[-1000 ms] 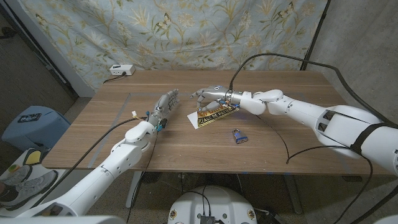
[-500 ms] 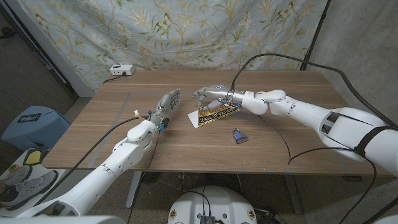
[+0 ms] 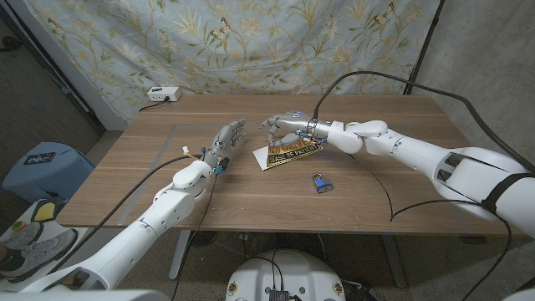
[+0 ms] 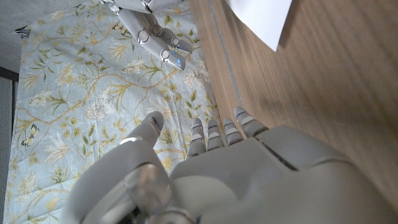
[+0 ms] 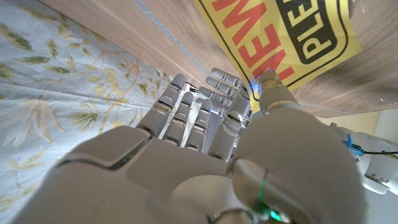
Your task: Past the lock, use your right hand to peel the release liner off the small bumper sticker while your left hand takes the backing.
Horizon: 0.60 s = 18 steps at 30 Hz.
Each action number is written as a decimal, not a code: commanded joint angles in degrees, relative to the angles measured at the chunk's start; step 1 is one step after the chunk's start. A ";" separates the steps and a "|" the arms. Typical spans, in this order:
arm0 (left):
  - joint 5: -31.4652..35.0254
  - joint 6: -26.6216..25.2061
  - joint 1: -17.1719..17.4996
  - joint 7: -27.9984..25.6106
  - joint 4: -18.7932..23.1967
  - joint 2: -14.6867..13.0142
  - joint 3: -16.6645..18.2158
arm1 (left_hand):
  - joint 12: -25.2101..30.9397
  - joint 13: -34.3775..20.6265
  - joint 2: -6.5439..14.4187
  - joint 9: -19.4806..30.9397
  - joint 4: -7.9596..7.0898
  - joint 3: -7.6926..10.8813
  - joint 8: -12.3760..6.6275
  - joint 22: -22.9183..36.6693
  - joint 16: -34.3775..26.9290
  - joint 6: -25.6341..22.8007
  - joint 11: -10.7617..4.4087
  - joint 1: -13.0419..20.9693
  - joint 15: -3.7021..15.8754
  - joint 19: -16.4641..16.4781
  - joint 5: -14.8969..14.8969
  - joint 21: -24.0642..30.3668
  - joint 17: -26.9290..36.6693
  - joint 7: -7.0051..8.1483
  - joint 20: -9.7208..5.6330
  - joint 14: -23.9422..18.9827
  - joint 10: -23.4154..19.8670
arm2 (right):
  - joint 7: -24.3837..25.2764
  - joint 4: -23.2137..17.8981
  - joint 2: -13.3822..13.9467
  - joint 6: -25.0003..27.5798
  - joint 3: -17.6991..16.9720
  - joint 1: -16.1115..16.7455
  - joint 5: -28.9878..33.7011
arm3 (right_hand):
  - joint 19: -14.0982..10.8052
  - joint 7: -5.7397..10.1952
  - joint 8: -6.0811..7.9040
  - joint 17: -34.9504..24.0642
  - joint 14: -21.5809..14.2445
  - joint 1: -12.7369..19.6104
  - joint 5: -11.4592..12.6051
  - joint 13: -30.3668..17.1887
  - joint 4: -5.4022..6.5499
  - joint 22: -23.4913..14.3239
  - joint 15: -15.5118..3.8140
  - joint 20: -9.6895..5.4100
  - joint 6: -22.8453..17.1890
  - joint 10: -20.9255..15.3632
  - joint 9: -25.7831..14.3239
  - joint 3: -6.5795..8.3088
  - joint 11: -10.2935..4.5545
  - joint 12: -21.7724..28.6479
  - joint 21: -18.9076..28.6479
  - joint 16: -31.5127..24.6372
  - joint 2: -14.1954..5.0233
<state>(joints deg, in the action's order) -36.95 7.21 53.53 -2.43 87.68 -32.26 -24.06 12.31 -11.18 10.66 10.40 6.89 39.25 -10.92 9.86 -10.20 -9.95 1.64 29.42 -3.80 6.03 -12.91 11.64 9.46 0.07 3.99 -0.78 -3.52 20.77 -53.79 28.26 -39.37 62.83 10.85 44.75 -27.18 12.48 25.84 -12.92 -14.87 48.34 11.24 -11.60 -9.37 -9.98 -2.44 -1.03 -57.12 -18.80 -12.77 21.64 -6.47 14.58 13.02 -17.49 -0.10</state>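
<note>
On the wooden table (image 3: 150, 180), the left hand (image 3: 224, 140) stretches out with fingers extended and slightly apart, holding nothing, just left of the yellow bumper sticker (image 3: 290, 150) (black and red lettering, held up off the table with its white backing (image 3: 262, 161)). The right hand (image 3: 284, 125) holds the sticker's far edge, fingers loosely curled downward. Nearer the front edge, a small blue lock (image 3: 321, 182) sits apart.
</note>
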 commanded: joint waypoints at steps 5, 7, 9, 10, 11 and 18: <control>4.75 -2.52 -0.83 -1.39 3.70 -3.35 -1.24 | 1.03 -0.07 -0.51 0.22 3.87 3.11 -1.41 0.24 -0.69 -4.99 -1.53 7.78 1.12 2.55 -3.45 0.47 0.22 1.19 -0.53 -3.46 -3.70 | -0.43 -3.21 1.49 0.17 -2.12 1.36 0.22 | -0.51 0.21 0.36 -0.27 -0.40 0.60 0.37 -0.13 0.09 -0.33 -4.44 -0.23 -0.38 -0.41 -0.12 -0.33 -0.07 -0.43 0.03 -0.54 0.23; 4.66 -2.69 -0.81 -1.32 3.94 -3.37 -1.23 | 1.18 -0.09 -0.85 0.24 3.94 3.23 -1.48 0.27 -0.81 -5.90 -1.70 9.08 1.30 3.13 -4.05 0.58 0.22 0.90 -0.73 -4.40 -4.40 | -0.60 -3.69 1.72 0.20 -2.44 1.53 0.18 | -0.52 0.21 0.40 -0.29 -0.40 0.61 0.38 -0.13 0.11 -0.33 -4.45 -0.22 -0.45 -0.43 -0.15 -0.36 -0.06 -0.45 0.02 -0.54 0.22; 4.52 -3.24 -0.78 -1.38 4.31 -3.47 -1.22 | 1.19 -0.09 -1.00 0.24 3.94 3.19 -1.46 0.28 -0.77 -6.04 -1.79 9.34 1.37 3.26 -4.17 0.60 0.23 0.88 -0.81 -4.48 -4.51 | -0.56 -4.13 1.96 0.31 -2.72 1.71 0.34 | -0.51 0.21 0.40 -0.29 -0.40 0.62 0.38 -0.13 0.12 -0.33 -4.45 -0.24 -0.45 -0.46 -0.15 -0.37 -0.07 -0.45 0.01 -0.54 0.22; 4.30 -3.51 -0.77 -1.22 4.46 -3.55 -1.20 | 1.19 -0.09 -1.13 0.24 3.93 3.12 -1.42 0.28 -0.76 -6.05 -1.78 9.46 1.47 3.28 -4.23 0.59 0.23 0.72 -0.82 -4.57 -4.55 | -0.61 -4.38 2.10 0.39 -2.89 1.82 0.34 | -0.52 0.21 0.40 -0.29 -0.40 0.63 0.38 -0.13 0.12 -0.33 -4.46 -0.23 -0.45 -0.46 -0.15 -0.38 -0.07 -0.46 0.01 -0.54 0.22; 4.19 -3.74 -0.76 -1.24 4.61 -3.57 -1.19 | 1.17 -0.09 -1.18 0.24 3.92 3.09 -1.40 0.28 -0.76 -6.04 -1.76 9.49 1.44 3.27 -4.24 0.58 0.23 0.68 -0.79 -4.59 -4.53 | -0.61 -4.59 2.23 0.43 -3.05 1.93 0.37 | -0.53 0.21 0.42 -0.30 -0.40 0.63 0.38 -0.13 0.13 -0.33 -4.43 -0.22 -0.47 -0.44 -0.16 -0.39 -0.07 -0.47 0.01 -0.55 0.22; 3.34 -5.40 -0.43 -1.77 6.01 -3.69 -1.02 | 1.20 -0.17 -2.55 0.28 3.38 1.59 -0.86 0.37 -0.66 -5.76 -0.63 9.59 0.47 3.22 -4.31 0.44 0.29 -0.46 -0.49 -5.05 -5.06 | -0.82 -5.82 3.01 0.82 -4.06 2.68 0.40 | -0.55 0.21 0.47 -0.33 -0.37 0.68 0.39 -0.14 0.16 -0.33 -4.44 -0.24 -0.56 -0.47 -0.18 -0.47 -0.10 -0.54 -0.02 -0.54 0.21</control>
<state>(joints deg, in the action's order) -33.35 4.23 52.94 -3.58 91.51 -35.27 -25.03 12.97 -11.19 9.06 10.55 10.44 41.40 -11.91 10.02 -10.65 -15.75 0.41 38.93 -2.68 8.71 -17.02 11.89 9.46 0.40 3.38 -5.36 -8.02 20.23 -57.57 30.11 -39.01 60.27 12.49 45.03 -27.18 12.48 26.08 -12.95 -14.87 48.34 11.24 -11.60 -9.23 -9.98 -2.43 -1.03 -57.11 -18.80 -12.77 21.50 -6.46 14.12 13.02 -17.82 -0.10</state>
